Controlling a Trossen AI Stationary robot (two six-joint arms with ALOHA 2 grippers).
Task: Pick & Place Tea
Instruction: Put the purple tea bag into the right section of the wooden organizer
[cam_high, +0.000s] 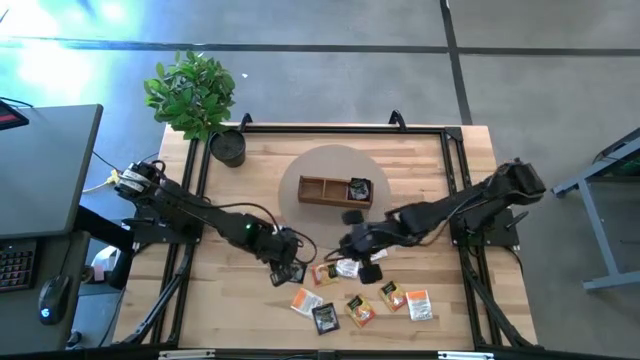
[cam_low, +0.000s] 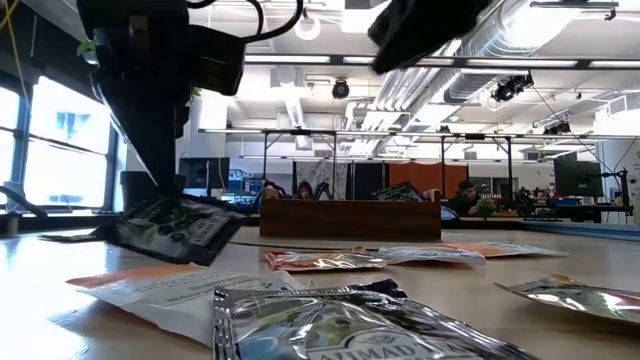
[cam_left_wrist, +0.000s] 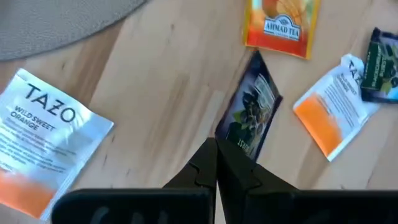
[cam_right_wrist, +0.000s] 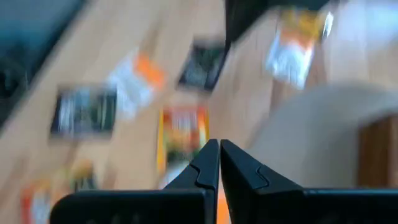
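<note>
The dark tea packet (cam_left_wrist: 252, 115) under my left gripper (cam_left_wrist: 216, 163) is a thin foil sachet: almost weightless, slick, floppy across its face, with only the sealed edges giving any stiffness. My left fingers are pressed together on its near edge, and in the low view it hangs tilted with one corner lifted off the wood, so I judge the pinch is on the seam, the best place to hold something this flat. A grip on the face would just crease it or let it slide.

Around it on the table lie the other packets: a white-and-orange Tazo packet (cam_left_wrist: 43, 143), an orange Ahmad Tea packet (cam_left_wrist: 281, 25), and another white-and-orange one (cam_left_wrist: 333, 112) partly under a dark packet (cam_left_wrist: 382, 62). From above, the whole scatter (cam_high: 355, 295) sits toward the table's front edge, in the middle.

The wooden tray (cam_high: 322, 191) stands on a round grey mat (cam_high: 300, 170) nearer the back edge, with dark packets already in its right compartment (I cannot count them).

My right gripper (cam_high: 362, 243) hovers between tray and scatter, fingers closed on nothing I can see.
</note>
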